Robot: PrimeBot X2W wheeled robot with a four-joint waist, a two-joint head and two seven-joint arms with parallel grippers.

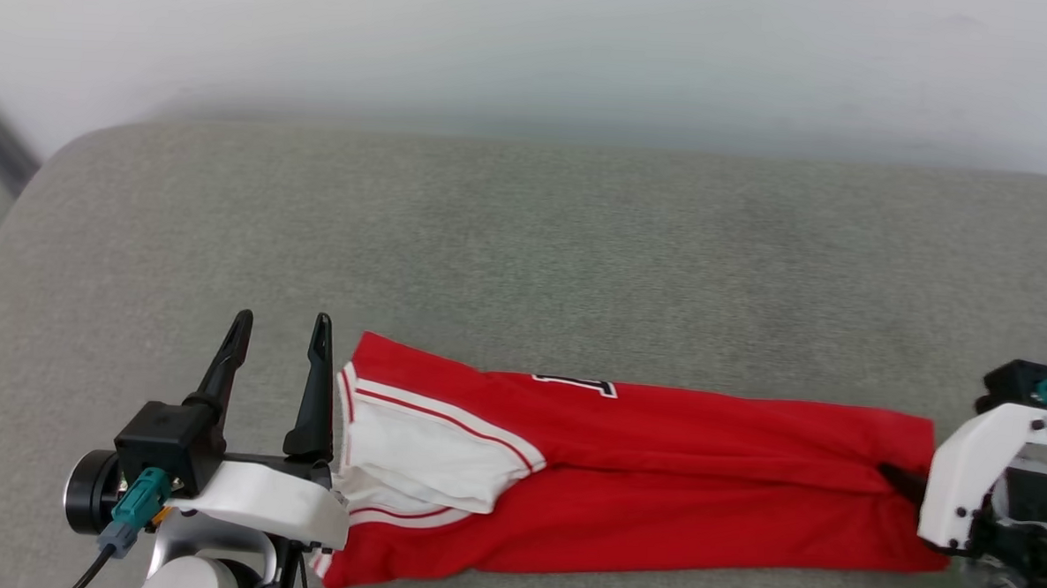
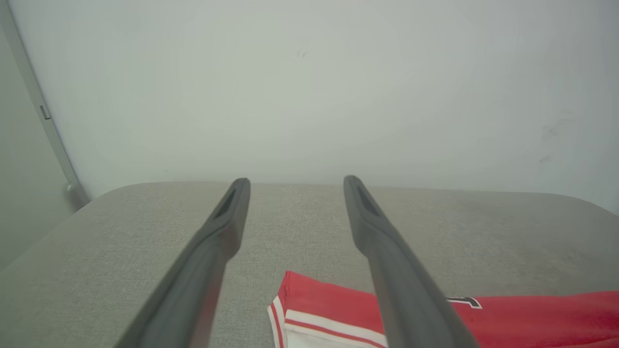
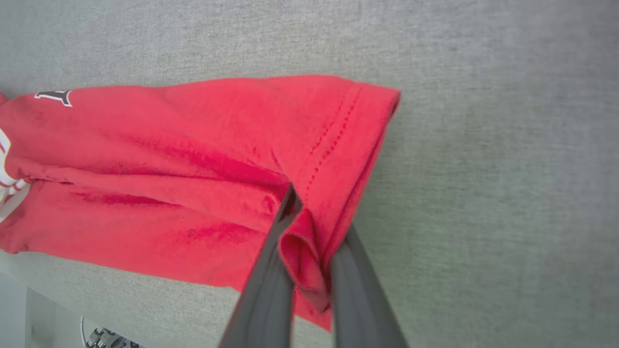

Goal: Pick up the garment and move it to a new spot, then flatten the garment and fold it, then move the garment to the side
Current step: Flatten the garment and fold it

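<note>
The garment (image 1: pixel 657 477) lies on the grey cushion as a long red strip running left to right, with a white sleeve folded on top at its left end. My left gripper (image 1: pixel 282 319) stands open just left of that sleeve end, fingers pointing away from me and holding nothing. In the left wrist view the left gripper (image 2: pixel 296 181) is spread wide, with the garment (image 2: pixel 532 319) low on the right. My right gripper (image 1: pixel 900 478) is at the strip's right end. In the right wrist view the right gripper (image 3: pixel 309 208) is shut on a bunched fold of the garment (image 3: pixel 169 159) at its stitched hem.
The grey cushion (image 1: pixel 526 241) stretches wide behind the garment up to a pale wall (image 1: pixel 534 47). Its rounded corner and edge are at the far left, beside a dark strip (image 1: pixel 0 147). The cushion's near edge (image 3: pixel 29 282) runs close to the garment.
</note>
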